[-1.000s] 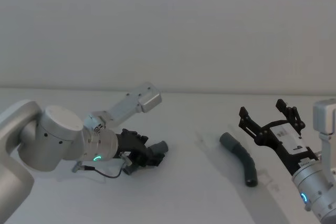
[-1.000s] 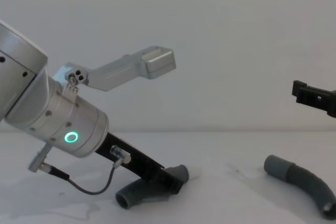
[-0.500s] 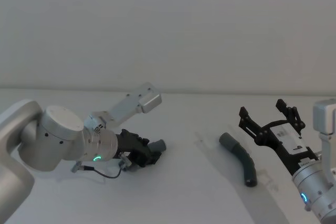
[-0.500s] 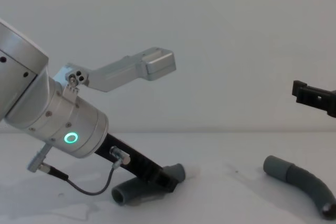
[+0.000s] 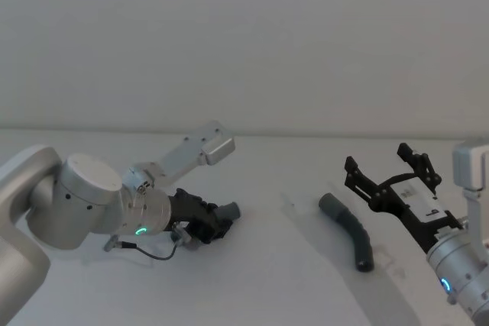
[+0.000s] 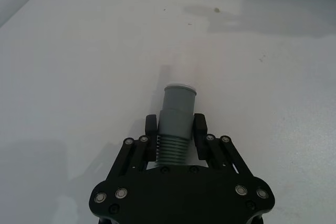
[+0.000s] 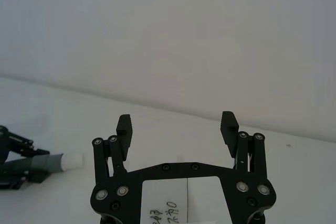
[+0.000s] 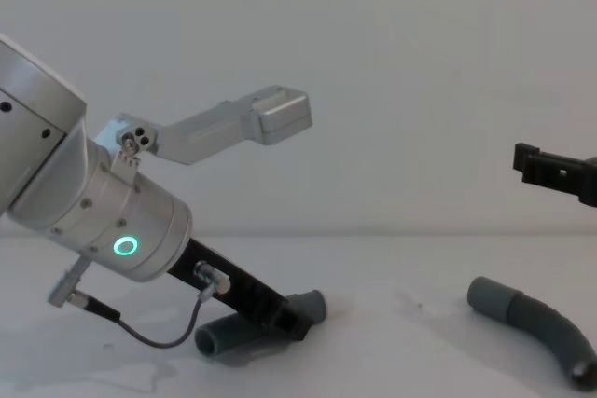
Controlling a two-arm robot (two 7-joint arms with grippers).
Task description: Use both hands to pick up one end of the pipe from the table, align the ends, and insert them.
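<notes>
Left half held
My black left gripper [image 6: 176,129] pinches the ribbed grey hose [image 6: 173,151] behind its cuff [image 6: 178,103] (tip [image 6: 181,84] free for mating); right gripper [image 7: 177,124] spread.

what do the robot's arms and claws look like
The left claw and right claw are black two-finger linkages with silver screws. Both arms are silver cylinders; the left wrist has a green ring light and a thin cable, the right claw a white handwritten label.

Light is soft and even — the table [image 5: 260,280] reads dull grey in the head view. Faint, soft-edged shadows lie beside the loose pipe piece [image 5: 351,230] and under the left gripper [image 6: 175,127], toward the left wrist view's lower left. The green ring light [image 8: 124,246] glows at the chest view's left.
</notes>
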